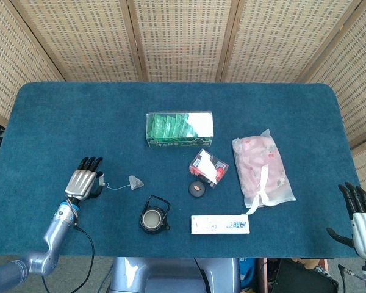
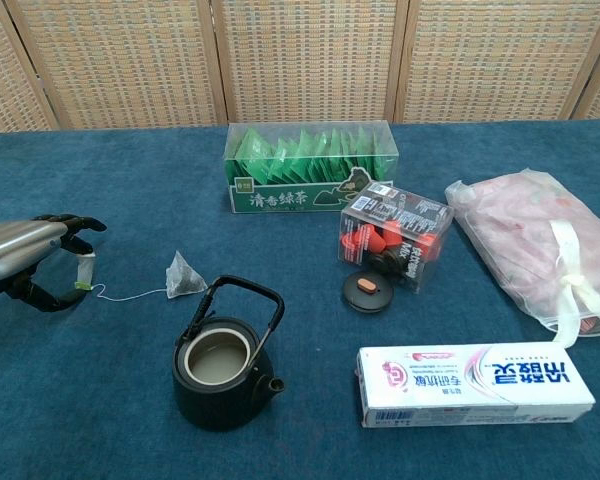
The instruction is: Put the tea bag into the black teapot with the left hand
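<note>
The pyramid tea bag (image 1: 135,180) (image 2: 185,274) lies on the blue cloth, just up and left of the black teapot (image 1: 154,215) (image 2: 223,360). The teapot stands upright with its mouth uncovered and its handle raised. A thin string runs left from the bag to a white paper tag (image 2: 83,272). My left hand (image 1: 83,181) (image 2: 28,262) pinches that tag between thumb and fingertips, low over the table at the left. My right hand (image 1: 358,215) shows only in the head view, at the table's lower right corner, fingers apart and holding nothing.
A clear box of green tea packets (image 2: 305,168) stands behind the teapot. To the right are a small box of red items (image 2: 395,234), a black round lid (image 2: 367,291), a toothpaste carton (image 2: 475,384) and a pink bagged bundle (image 2: 535,245).
</note>
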Controlling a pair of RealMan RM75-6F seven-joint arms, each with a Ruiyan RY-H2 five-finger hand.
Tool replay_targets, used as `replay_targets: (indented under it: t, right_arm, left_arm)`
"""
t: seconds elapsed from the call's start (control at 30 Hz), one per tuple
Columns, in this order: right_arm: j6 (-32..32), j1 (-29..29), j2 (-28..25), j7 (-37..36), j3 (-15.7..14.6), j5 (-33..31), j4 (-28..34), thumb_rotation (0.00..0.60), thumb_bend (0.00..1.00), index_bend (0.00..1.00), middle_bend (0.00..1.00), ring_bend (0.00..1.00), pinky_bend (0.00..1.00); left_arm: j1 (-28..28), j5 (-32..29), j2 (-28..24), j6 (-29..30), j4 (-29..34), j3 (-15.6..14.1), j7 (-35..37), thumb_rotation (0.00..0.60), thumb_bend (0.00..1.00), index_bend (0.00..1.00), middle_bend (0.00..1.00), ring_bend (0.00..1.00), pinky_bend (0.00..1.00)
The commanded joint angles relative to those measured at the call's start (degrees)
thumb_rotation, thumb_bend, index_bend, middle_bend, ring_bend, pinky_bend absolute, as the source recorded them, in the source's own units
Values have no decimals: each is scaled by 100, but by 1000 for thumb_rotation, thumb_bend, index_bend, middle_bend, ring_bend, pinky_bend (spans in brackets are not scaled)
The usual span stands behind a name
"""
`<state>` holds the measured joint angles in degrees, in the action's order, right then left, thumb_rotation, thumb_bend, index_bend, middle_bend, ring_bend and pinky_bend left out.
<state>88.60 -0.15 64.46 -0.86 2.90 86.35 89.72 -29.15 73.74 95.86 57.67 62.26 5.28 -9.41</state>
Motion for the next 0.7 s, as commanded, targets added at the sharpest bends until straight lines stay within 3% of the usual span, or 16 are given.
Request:
replay_targets:
  t: [0.03, 0.3, 0.7]
  right_arm:
    - [0, 1, 1, 1, 2, 5, 6, 600, 0, 68, 132, 29, 142]
    - [-9, 0, -6, -2, -10, 28, 8, 600, 1, 68, 130, 29, 142]
    - [-44, 17, 27, -54, -10, 35, -19, 600, 0, 68, 125, 29, 142]
  left_arm:
    - [17, 70, -50, 87, 96, 4, 62, 600, 430, 606, 99, 0, 0]
    - [27, 236, -316, 352, 602, 72, 164, 600, 430, 606, 99, 0, 0]
    - [-21, 290, -986, 484, 2059, 289, 432, 600, 430, 606, 99, 0, 0]
